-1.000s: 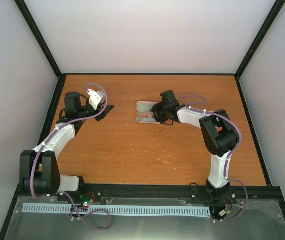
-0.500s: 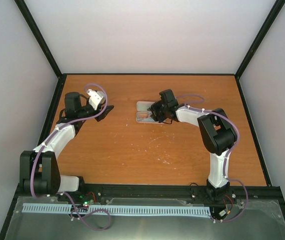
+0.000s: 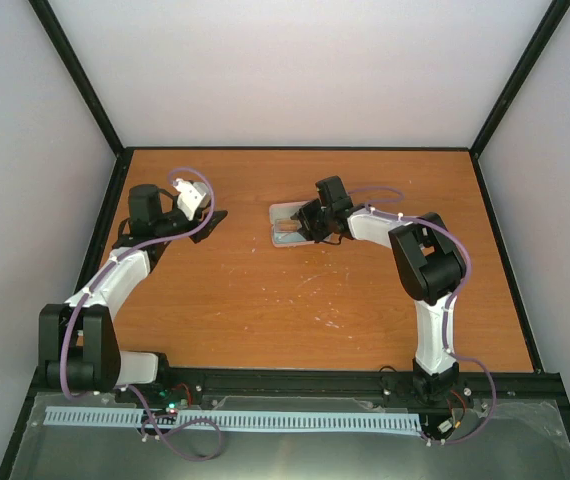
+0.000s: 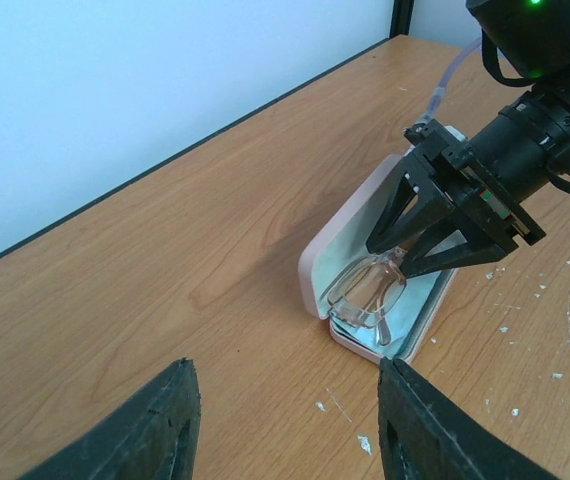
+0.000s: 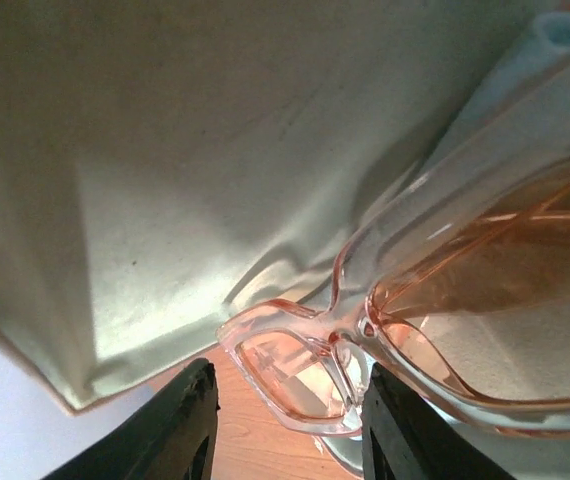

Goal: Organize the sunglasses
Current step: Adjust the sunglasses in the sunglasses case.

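Moved: the right arm (image 3: 380, 230) has swung slightly left, carrying the right gripper (image 4: 387, 262) further over the open pink case (image 4: 315, 262).
Sunglasses: the sunglasses (image 4: 368, 292) tilt over the case's lower half. That pincer is partly open around their frame, probably to lay them inside.
Left gripper: the left gripper (image 4: 285, 425) is half open, empty and well apart, seemingly waiting.
Surface: orange wooden table (image 3: 265, 320), white flecks.
Room: pale walls (image 3: 295, 70), black posts (image 3: 83, 85).

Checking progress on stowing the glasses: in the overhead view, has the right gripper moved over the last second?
Yes. The right gripper, partly open around the sunglasses, has shifted left, further over the open pink case.
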`<state>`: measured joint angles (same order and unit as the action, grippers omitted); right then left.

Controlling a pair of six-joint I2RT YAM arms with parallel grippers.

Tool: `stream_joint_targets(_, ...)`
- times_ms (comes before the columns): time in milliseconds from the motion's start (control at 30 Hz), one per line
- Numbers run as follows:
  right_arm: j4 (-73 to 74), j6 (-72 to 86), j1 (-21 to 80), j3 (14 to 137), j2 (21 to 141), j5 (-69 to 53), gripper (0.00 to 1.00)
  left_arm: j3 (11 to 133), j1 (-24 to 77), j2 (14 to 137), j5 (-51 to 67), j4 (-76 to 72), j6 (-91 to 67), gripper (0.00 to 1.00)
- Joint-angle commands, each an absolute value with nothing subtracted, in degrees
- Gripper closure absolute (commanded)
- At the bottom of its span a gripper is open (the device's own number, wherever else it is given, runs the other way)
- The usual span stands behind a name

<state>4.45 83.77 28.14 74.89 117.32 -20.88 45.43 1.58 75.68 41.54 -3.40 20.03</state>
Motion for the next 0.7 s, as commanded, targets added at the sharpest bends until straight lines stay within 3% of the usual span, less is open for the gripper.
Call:
stream_joint_targets(0,8.7,83.72,28.39,76.03,120.84,-23.09,0.64,44.88,0.97,74.18,41.75,-4.14,19.57,0.5)
stream_joint_targets(100,8.72,84.06,28.47,76.08,121.52,-23.92,0.69,44.82,0.94,74.18,41.81,-4.3,19.59,0.5)
stream_joint_targets(667,15.26,80.83,28.74,73.73,119.42,-27.43,0.71,44.35,0.94,74.27,42.41,-4.93,19.07,0.5)
